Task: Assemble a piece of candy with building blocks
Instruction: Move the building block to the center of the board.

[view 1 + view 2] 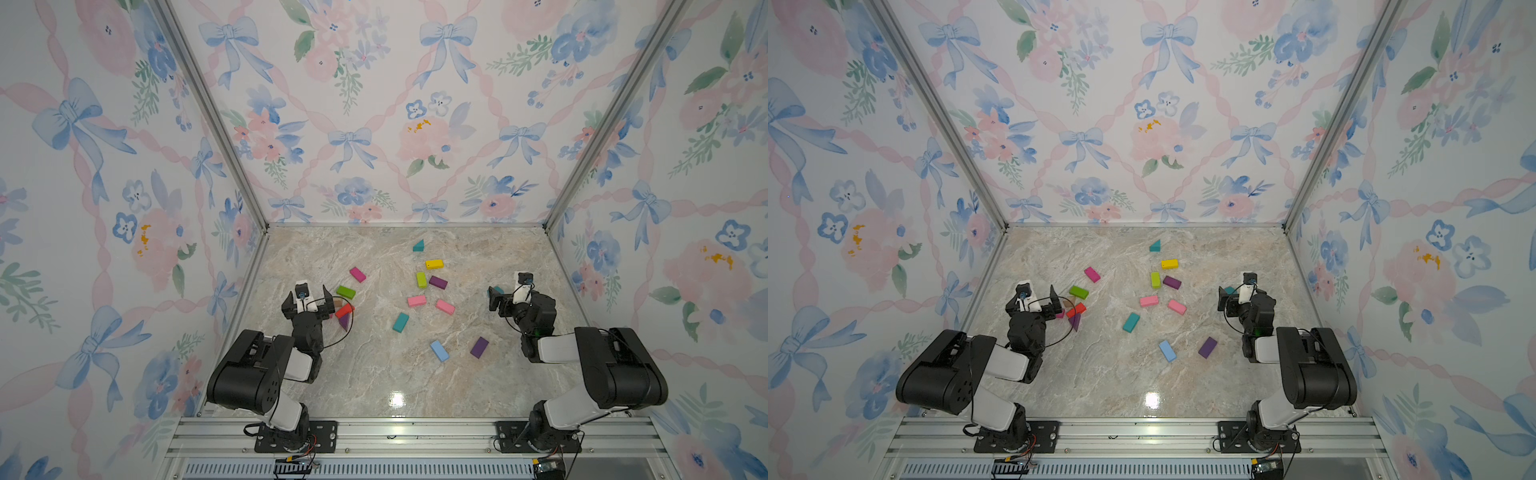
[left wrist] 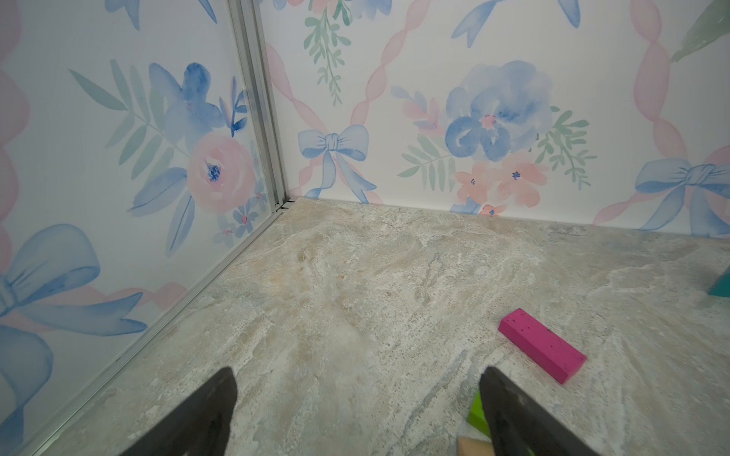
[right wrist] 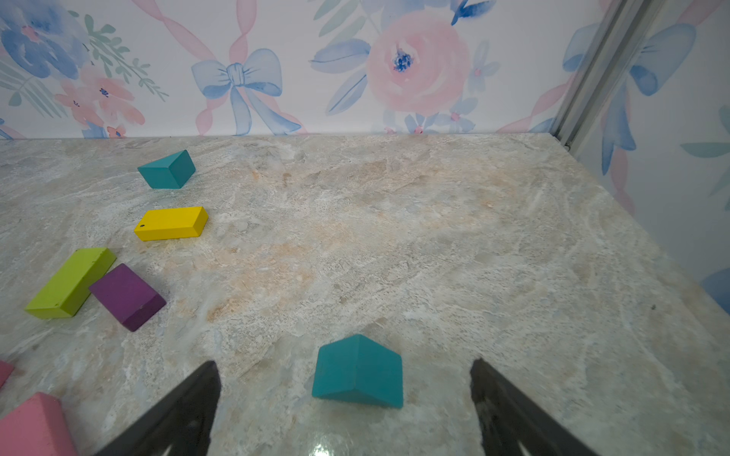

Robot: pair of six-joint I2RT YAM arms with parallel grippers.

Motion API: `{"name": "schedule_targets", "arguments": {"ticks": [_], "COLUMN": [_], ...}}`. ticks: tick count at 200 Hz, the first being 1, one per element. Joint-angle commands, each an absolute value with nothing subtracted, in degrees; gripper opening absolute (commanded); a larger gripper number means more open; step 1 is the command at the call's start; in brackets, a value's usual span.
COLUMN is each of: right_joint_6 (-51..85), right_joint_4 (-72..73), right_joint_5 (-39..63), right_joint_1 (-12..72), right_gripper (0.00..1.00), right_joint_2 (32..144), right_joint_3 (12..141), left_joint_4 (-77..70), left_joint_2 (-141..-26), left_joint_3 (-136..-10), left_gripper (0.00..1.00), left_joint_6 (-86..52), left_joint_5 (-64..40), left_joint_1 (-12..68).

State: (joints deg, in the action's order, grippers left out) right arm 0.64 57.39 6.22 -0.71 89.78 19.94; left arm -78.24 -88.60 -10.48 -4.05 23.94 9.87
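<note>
Building blocks lie scattered on the marble table [image 1: 374,374]. My right gripper [image 3: 344,362] stands open, its fingers well above the table, with a teal prism [image 3: 357,371] lying ahead and below; in a top view this prism [image 1: 497,289] is mostly hidden by the gripper [image 1: 505,292]. My left gripper [image 2: 357,371] is open over bare table, beside a green brick [image 2: 478,410] and a tan block [image 2: 472,448], with a magenta brick [image 2: 541,345] further off. In a top view a red brick [image 1: 344,309] and a purple prism [image 1: 344,322] lie close to the left gripper [image 1: 308,294].
Mid-table lie a second teal prism [image 1: 418,245], yellow [image 1: 434,264], lime [image 1: 421,279] and purple [image 1: 438,282] bricks, two pink bricks [image 1: 416,301], a teal brick [image 1: 400,322], a blue brick [image 1: 439,350] and another purple brick [image 1: 479,347]. Papered walls close three sides.
</note>
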Motion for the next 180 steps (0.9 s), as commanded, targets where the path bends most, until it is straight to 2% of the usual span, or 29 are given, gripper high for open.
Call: {"name": "schedule_targets", "arguments": {"ticks": [1, 103, 118, 139, 156, 180], "right_joint_6": [1.28, 2.33, 1.84, 1.76, 1.01, 3.38], "right_joint_4": [57.13, 57.76, 56.01, 54.09, 42.74, 22.12], "right_joint_5": [5.89, 3.84, 0.60, -2.44, -5.39, -7.93], "right_joint_1": [-1.07, -1.29, -0.08, 0.75, 2.44, 4.92], "right_gripper": [0.99, 0.99, 0.99, 0.99, 0.99, 0.99], "right_joint_2": [89.65, 89.57, 89.34, 85.51, 78.44, 71.05], "right_joint_3": [20.57, 20.19, 20.96, 20.01, 22.07, 29.51], "left_joint_4": [-79.53, -79.30, -78.26, -66.98, -48.95, -21.78], "left_joint_2": [-88.94, -88.78, -87.52, -81.21, -74.88, -69.33], "left_joint_3": [-10.00, -10.11, -10.48, -14.61, -22.42, -36.35], "left_gripper": [0.98, 0.98, 0.98, 0.98, 0.98, 0.98], "left_joint_6": [-3.77, -3.97, -3.35, -0.30, -3.96, -10.77], "left_joint_5": [20.83, 20.38, 25.17, 32.17, 38.67, 31.50], "left_joint_1": [8.53, 8.17, 9.76, 13.91, 17.17, 17.71]}}
